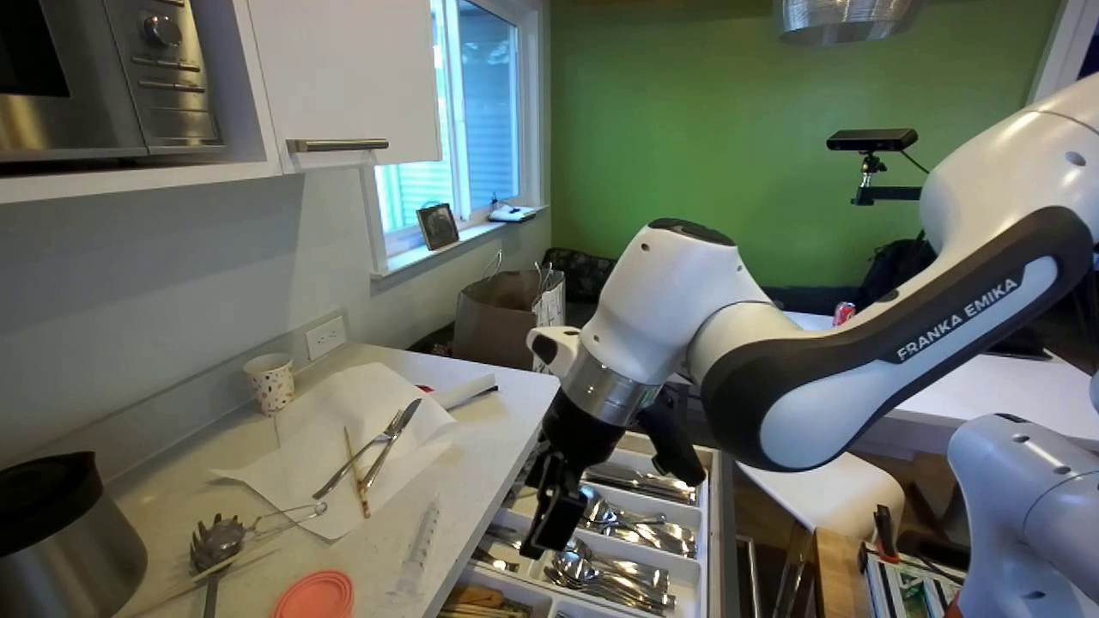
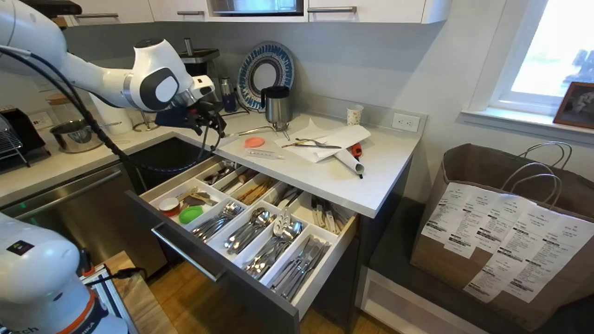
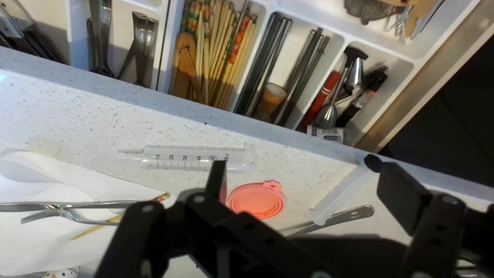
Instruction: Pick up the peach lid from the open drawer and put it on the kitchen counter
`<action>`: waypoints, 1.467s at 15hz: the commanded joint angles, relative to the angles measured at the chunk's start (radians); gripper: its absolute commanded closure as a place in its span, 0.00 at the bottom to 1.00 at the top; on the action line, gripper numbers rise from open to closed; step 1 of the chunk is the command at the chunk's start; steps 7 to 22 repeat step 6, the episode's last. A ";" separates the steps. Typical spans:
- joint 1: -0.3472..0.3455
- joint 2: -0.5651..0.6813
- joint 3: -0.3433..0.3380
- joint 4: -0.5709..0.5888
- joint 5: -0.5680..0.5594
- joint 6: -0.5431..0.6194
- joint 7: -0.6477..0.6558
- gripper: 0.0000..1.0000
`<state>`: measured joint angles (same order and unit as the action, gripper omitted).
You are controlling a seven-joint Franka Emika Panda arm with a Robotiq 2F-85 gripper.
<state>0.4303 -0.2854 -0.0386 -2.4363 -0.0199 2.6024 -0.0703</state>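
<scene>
The peach lid [image 3: 256, 200], a small round ridged disc with a little tab, lies flat on the kitchen counter [image 3: 96, 112]. It also shows on the counter in both exterior views [image 1: 316, 596] [image 2: 254, 142]. My gripper [image 3: 308, 185] is open and empty above the counter. The lid shows between its fingers, close beside the left one in the wrist view, and its lower edge is partly hidden by that finger. The gripper also shows in both exterior views [image 1: 554, 506] [image 2: 211, 130]. The open drawer [image 2: 327, 273] stands out below the counter, full of utensils.
A clear syringe barrel [image 3: 195, 157] lies beside the lid. A white rod with a black end [image 3: 343, 189] and a metal handle [image 3: 335, 221] lie near the right finger. A steel pitcher [image 2: 278, 106], a paper cup [image 2: 354, 114] and white paper [image 2: 343, 138] are on the counter.
</scene>
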 commanded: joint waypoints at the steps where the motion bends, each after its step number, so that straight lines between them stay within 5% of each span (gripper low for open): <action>1: -0.071 -0.027 0.059 -0.019 0.083 -0.004 -0.093 0.00; 4: -0.072 -0.075 0.033 -0.052 0.136 -0.004 -0.188 0.00; 22: -0.071 -0.079 0.033 -0.057 0.137 -0.004 -0.190 0.00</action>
